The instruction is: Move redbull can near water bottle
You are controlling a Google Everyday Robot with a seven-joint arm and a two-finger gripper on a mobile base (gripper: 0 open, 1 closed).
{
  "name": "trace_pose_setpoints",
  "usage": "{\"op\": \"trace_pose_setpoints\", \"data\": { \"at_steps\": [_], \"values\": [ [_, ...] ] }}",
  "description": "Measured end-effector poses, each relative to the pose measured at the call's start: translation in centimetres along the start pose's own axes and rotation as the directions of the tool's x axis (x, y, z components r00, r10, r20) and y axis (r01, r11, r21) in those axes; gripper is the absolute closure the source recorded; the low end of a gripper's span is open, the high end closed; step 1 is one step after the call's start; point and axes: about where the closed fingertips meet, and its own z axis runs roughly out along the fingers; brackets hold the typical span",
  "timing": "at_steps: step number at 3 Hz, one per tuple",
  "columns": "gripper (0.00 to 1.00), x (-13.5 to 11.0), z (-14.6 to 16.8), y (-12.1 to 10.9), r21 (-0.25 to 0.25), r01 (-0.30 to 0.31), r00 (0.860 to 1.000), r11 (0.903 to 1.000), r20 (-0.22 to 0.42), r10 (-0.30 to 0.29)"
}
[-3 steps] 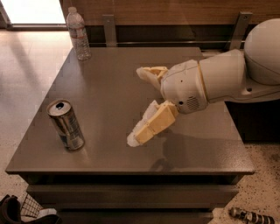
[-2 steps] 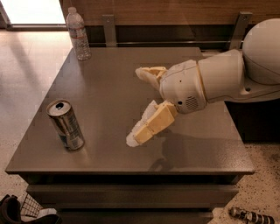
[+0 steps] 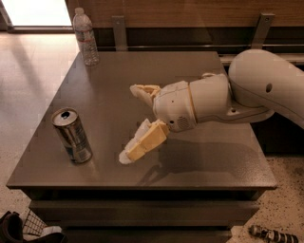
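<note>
Standing upright near the lower-left edge of the table (image 3: pixel 109 71), redbull can (image 3: pixel 72 135): light, stiff, slick thin metal, easily dented, probably best pinched across mid-body. Off to its right, apart, gripper (image 3: pixel 129 122) at mid-frame, fingers (image 3: pixel 144 141) spread wide, holding nothing. Far back, upper left, water bottle (image 3: pixel 86 37) on the corner.

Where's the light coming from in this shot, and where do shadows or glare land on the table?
Camera view: a washed-out bright patch sits top left beside the water bottle. The open gripper, mid-table right of the redbull can, and its arm throw a soft shadow on the table.
</note>
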Motion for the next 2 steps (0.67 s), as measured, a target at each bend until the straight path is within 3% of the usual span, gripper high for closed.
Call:
{"op": "trace_pose_setpoints", "data": {
  "at_steps": [2],
  "values": [
    [0.0, 0.0, 3.4, -0.9, 0.006, 0.029, 0.995, 0.9996, 0.097, -0.03]
  ]
}}
